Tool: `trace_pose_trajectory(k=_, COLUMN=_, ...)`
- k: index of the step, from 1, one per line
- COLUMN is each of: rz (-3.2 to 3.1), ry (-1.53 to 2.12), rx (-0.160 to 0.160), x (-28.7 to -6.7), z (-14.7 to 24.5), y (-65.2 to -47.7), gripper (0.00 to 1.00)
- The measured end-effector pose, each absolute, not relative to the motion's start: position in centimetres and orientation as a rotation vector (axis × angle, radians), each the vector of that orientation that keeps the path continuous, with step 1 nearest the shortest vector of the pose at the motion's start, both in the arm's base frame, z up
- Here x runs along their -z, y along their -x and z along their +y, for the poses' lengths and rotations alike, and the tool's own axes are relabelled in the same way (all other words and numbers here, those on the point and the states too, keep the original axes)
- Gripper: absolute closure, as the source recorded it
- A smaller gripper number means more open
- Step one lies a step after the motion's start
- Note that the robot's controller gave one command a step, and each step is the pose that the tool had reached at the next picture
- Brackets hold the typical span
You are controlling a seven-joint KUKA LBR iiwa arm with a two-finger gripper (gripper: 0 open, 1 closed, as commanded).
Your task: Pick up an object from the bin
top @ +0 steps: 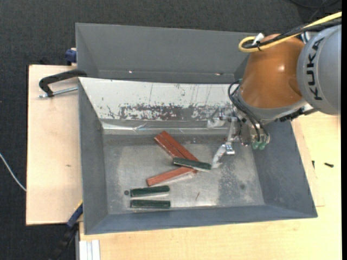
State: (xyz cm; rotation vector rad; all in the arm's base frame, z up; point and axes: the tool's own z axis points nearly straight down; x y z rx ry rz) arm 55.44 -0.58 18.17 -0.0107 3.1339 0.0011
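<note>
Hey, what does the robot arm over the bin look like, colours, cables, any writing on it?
The arm is grey and rounded, with black KUKA lettering. A glossy orange cover wraps its wrist. A yellow cable runs over the cover; black cables loop beneath it. The gripper is slim, silvery metal, with a small green part beside it.

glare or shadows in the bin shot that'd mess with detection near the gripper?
Camera view: a bright glare band runs across the back wall, with dark speckles in it. Same view: the floor is unevenly lit, with bright sheen patches and a broad darker patch below the gripper. The gripper hangs by the end of a dark green bar, clear of the glare.
</note>
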Motion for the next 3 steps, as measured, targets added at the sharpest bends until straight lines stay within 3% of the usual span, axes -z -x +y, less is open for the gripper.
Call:
trace_pose_trajectory(k=1, rz=3.137, ry=0.007, rx=-0.002, x=-11.3, z=0.3, y=-55.7, gripper=0.0)
trace_pose_trajectory(k=2, rz=3.14, ry=-0.165, rx=-0.005, x=-7.7, z=1.3, y=-53.9, gripper=1.0)
trace_pose_trajectory(k=3, rz=3.14, ry=-0.165, rx=-0.005, x=-7.7, z=1.3, y=-53.9, gripper=1.0)
